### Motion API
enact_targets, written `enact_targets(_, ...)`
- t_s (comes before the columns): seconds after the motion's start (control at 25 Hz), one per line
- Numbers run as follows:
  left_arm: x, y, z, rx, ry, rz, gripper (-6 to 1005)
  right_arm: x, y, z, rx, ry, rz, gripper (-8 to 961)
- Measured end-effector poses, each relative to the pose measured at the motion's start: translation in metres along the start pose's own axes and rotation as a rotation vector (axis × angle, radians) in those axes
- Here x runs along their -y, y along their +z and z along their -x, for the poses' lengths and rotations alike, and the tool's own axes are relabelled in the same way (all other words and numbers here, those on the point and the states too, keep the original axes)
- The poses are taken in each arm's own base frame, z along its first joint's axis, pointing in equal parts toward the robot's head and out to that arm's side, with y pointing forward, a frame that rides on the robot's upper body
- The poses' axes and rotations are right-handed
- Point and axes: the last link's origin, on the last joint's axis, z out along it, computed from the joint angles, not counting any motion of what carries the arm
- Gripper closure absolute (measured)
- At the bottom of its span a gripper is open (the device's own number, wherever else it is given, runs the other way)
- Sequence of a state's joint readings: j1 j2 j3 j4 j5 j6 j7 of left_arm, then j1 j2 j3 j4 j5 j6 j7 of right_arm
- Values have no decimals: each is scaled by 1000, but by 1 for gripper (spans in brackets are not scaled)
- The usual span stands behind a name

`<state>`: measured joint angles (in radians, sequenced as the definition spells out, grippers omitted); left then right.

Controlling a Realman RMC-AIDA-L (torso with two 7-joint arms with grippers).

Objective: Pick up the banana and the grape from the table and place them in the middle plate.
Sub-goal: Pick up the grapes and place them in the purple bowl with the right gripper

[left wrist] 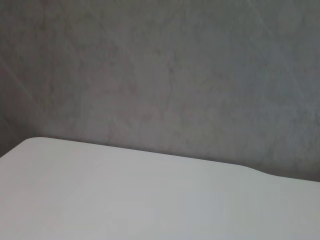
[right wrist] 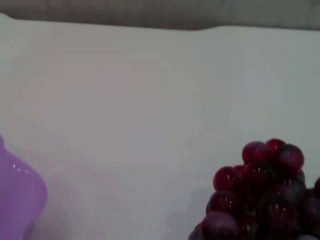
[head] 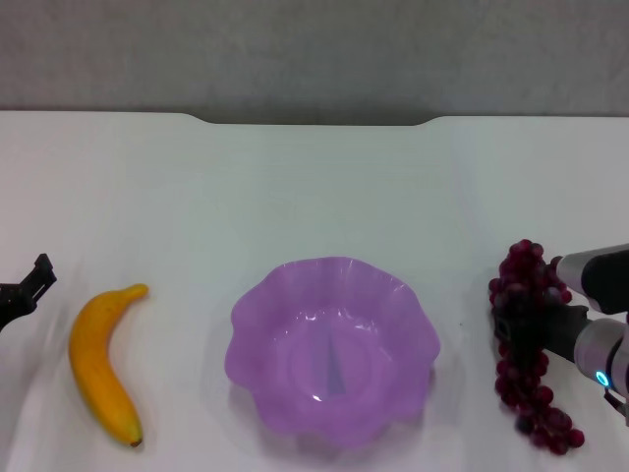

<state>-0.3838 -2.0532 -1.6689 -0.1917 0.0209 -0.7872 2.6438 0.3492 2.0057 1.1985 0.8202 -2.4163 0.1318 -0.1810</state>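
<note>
Grape (head: pixel 529 344) bunch, lying on table (head: pixel 314 187) right of middle plate (head: pixel 332 346), is straddled mid-length by right gripper (head: pixel 521 329), finger spread untellable; soft, loosely jointed, best gripped gently across middle.

A yellow-orange banana (head: pixel 101 361), dark-tipped, lies on the white tabletop (head: pixel 314 187) just beside the left hand (head: pixel 25 295). The empty purple scalloped plate (head: pixel 332 351) sits between both hands. Dark red grapes (head: pixel 528 346) lie under the right hand (head: pixel 545 320).
</note>
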Motion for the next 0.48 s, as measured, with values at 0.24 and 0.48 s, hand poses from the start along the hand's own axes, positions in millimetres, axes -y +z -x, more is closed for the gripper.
enact_targets(0.24, 1, -1, 1, 3, -1, -3, 105, -4, -4, -2, 92, -25, -5, 521)
enact_targets(0.48, 2, -1, 1, 3, 0, -5, 105, -7, -12, -3, 200, -42, -12, 561)
